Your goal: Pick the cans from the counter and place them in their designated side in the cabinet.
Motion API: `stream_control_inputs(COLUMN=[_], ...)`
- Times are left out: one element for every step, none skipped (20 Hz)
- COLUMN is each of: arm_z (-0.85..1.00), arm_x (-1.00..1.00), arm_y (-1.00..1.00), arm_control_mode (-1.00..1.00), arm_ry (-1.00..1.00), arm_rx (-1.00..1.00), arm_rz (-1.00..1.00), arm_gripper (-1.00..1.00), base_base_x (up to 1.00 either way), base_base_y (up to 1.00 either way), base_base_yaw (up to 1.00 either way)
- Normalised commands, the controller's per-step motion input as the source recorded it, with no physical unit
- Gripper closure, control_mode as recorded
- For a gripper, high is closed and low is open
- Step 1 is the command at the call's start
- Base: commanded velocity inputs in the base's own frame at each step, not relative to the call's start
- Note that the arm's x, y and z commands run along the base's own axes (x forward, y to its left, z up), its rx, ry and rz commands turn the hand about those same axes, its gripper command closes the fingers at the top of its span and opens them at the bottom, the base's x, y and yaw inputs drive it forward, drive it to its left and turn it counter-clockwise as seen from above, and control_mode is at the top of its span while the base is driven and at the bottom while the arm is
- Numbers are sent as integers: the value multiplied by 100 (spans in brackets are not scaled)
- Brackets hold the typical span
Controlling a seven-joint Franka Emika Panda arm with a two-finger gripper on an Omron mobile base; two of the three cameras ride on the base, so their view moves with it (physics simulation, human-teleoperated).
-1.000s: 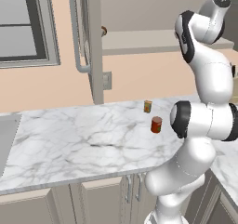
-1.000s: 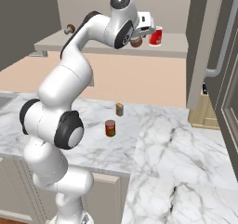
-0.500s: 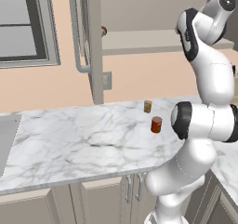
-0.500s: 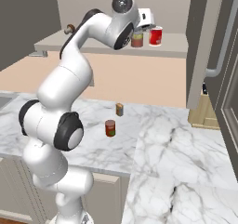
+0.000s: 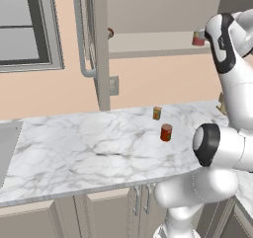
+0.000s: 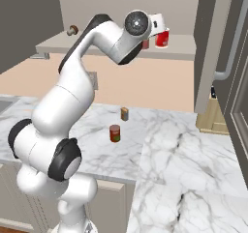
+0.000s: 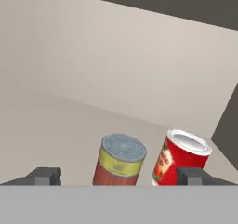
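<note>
My gripper [image 7: 118,176] is open, up at the cabinet shelf [image 7: 46,125]. A short can [image 7: 120,160] with a grey-teal top and a yellow-and-red label stands upright on the shelf between my spread fingertips [image 7: 44,175]. In the right base view the arm partly hides that can [image 6: 145,44]. A dark red can [image 5: 166,132] [image 6: 115,133] stands on the white marble counter [image 5: 89,148]. The cabinet door [image 5: 101,44] hangs open, with a long grey bar handle [image 5: 81,34].
A bright red can with a white rim [image 7: 181,158] [image 6: 162,37] stands close beside the short can. A small tan-olive object [image 5: 157,113] sits behind the dark red can. A brown round thing [image 6: 73,30] lies at the shelf's left end. A sink [image 5: 5,148] is at the far left.
The jaws have spread wide and let go of the short can, which stays upright on the shelf. The hand has drawn back slightly.
</note>
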Motion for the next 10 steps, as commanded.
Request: stream_control_inputs(arm_z=[0,0,0,0,0,0,0,0,0,0], arm_x=[-64,-62,-62,-63,-64,-64,-64,-64,-64,-62], arm_y=[11,11,14,17,17,17,18,17,17,18], arm_control_mode=[-100,-100,-100,-100,-100,-100,-100,-100,-100,-100], arm_ry=[-12,-9,-5,-2,0,0,0,0,0,0], arm_rx=[0,0,-3,-6,-8,-9,-11,-12,-12,-12], arm_rz=[4,4,3,3,2,1,0,0,0,0], arm_gripper=[-100,-100,-100,-100,-100,-100,-100,-100,-100,-100], base_base_x=[0,0,0,0,0,0,0,0,0,0], base_base_y=[0,0,0,0,0,0,0,0,0,0], base_base_yaw=[0,0,0,0,0,0,0,0,0,0])
